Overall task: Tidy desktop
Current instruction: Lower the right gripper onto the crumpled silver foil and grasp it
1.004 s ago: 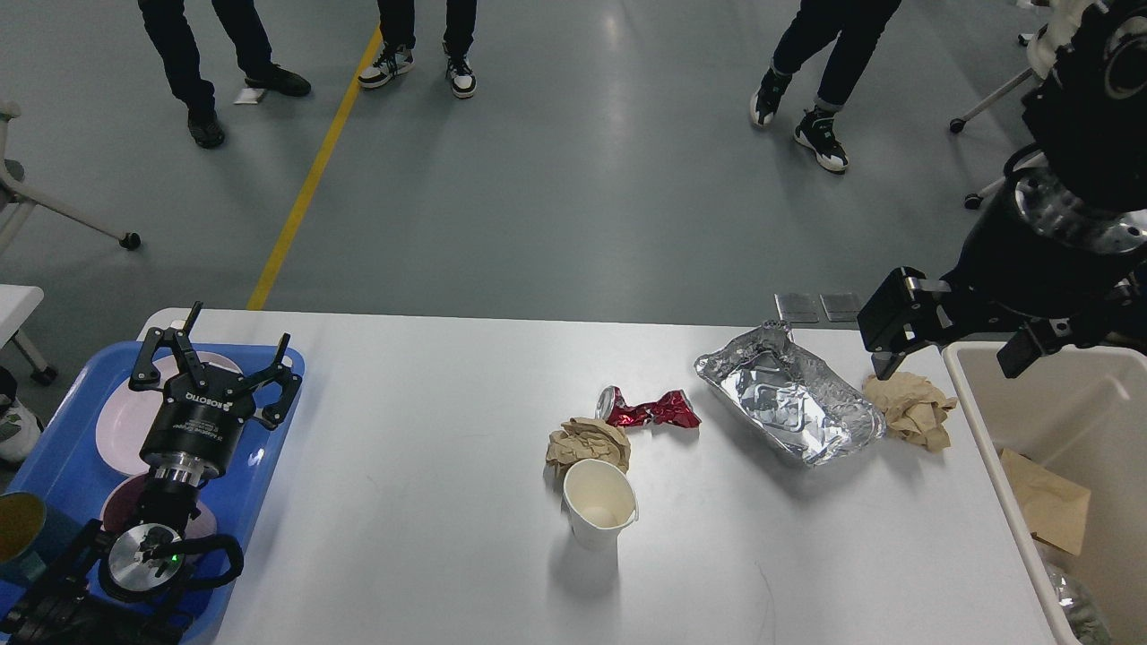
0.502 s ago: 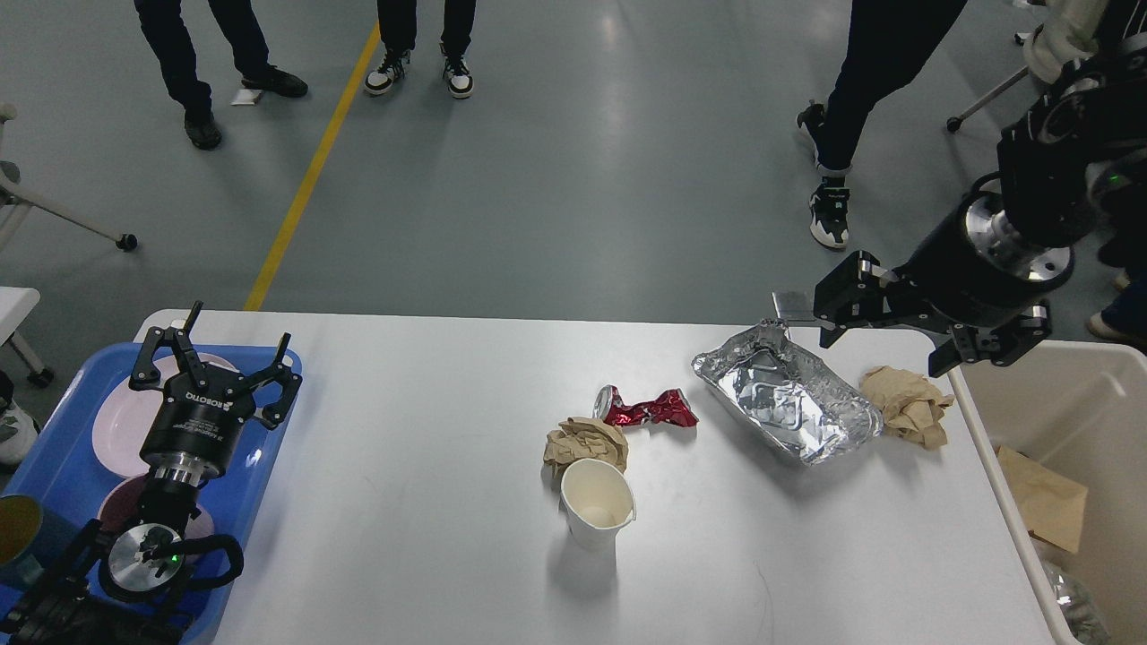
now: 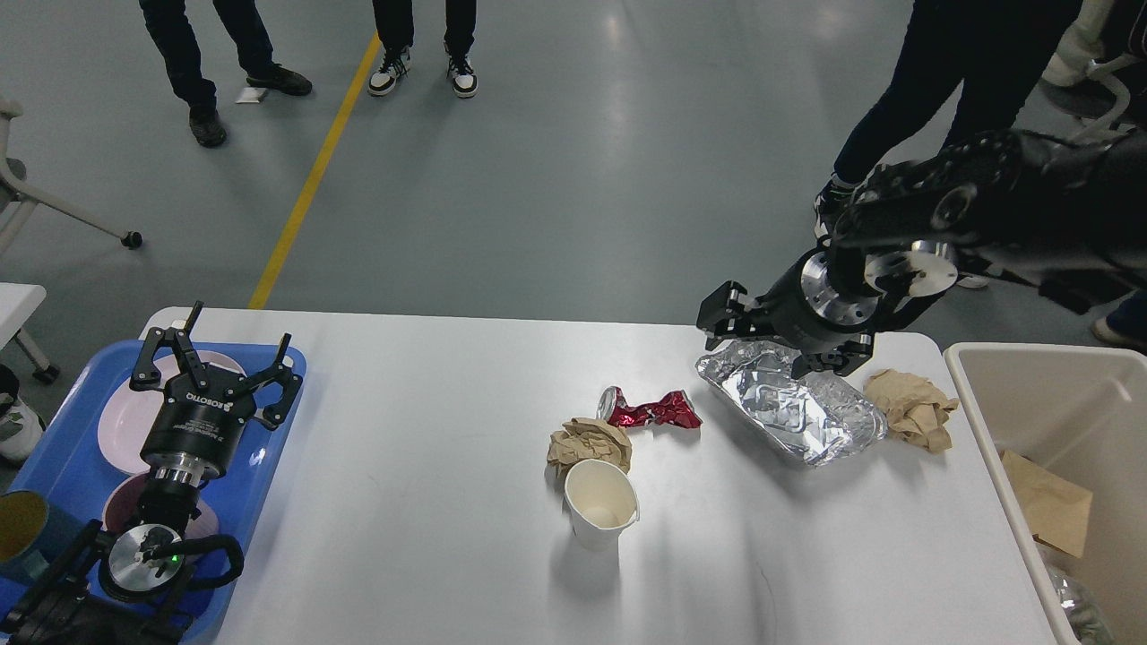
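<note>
The white desktop [image 3: 403, 466] carries litter: a crumpled foil tray [image 3: 789, 403], a crushed red can [image 3: 651, 410], a ball of brown paper [image 3: 589, 441], a white paper cup [image 3: 599, 503] standing upright, and another brown paper wad [image 3: 914, 408] near the right edge. My right gripper [image 3: 771, 339] hovers open over the far end of the foil tray with nothing between its fingers. Over the blue tray at the left, my left gripper [image 3: 211, 354] stands open and empty.
The blue tray [image 3: 54, 448] holds pink plates [image 3: 121, 421] and a cup [image 3: 18, 528]. A beige bin [image 3: 1039, 421] with paper and foil scraps stands off the right edge. People's legs [image 3: 932, 90] stand on the floor beyond the table.
My right arm has swung left from above the bin to the far end of the foil tray. A person behind it has walked right. The left arm has stayed still.
</note>
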### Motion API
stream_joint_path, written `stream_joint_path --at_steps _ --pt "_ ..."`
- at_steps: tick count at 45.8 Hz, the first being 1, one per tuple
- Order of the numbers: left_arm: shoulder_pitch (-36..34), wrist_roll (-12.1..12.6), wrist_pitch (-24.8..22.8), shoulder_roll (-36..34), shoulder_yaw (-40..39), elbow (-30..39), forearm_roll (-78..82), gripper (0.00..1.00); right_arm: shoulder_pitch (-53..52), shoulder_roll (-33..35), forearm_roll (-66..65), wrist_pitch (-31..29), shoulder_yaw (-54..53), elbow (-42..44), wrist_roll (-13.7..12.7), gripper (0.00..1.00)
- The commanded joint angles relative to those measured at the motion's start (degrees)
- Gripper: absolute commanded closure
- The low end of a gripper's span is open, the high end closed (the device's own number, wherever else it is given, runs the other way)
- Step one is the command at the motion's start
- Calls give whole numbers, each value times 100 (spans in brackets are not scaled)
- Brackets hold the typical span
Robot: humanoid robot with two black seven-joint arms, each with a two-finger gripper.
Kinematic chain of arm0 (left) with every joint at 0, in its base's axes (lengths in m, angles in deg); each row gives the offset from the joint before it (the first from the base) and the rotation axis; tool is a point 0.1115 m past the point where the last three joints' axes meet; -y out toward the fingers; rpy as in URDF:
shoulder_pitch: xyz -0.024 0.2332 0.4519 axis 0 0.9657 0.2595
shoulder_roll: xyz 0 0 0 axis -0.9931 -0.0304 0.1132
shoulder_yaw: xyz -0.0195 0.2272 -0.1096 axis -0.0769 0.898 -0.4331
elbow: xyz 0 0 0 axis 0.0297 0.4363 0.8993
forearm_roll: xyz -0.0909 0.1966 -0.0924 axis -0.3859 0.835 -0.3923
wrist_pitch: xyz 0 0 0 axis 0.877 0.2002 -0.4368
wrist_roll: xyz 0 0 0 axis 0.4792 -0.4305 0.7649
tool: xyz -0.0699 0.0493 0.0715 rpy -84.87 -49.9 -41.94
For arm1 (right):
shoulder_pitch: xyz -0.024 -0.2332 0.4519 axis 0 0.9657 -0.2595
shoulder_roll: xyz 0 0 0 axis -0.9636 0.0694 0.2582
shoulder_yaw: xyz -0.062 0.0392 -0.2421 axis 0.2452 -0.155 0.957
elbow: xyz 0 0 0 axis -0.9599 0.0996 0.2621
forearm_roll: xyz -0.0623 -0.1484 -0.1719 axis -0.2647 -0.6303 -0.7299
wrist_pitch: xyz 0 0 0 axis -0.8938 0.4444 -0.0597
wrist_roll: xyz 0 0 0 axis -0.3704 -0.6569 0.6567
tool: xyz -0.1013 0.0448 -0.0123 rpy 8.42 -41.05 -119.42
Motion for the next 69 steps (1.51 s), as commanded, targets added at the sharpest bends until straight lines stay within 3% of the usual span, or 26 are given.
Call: stream_joint_path --at_steps 1,10,18,24,42,51,69 --pt "0 0 0 0 0 0 2 4 563 -217 -1372 44 -333 402 48 0" --pt "-9 0 0 0 0 0 2 4 1511 -463 -3016 80 -368 1263 92 0" --pt "0 0 0 0 0 0 2 4 2592 -833 -3781 220 -359 2432 531 2" --pt "0 0 0 0 -9 0 2 4 3050 -921 -4282 378 -351 2854 821 2" --pt "-9 0 0 0 -9 0 2 4 4210 -1123 -4977 668 -324 3935 751 0" --pt "0 0 0 0 0 0 2 4 4457 -1123 -4925 1160 -351 4041 743 2" --pt "-9 0 0 0 -9 0 -7 4 4501 -1141 -4907 1169 -377 4033 725 22"
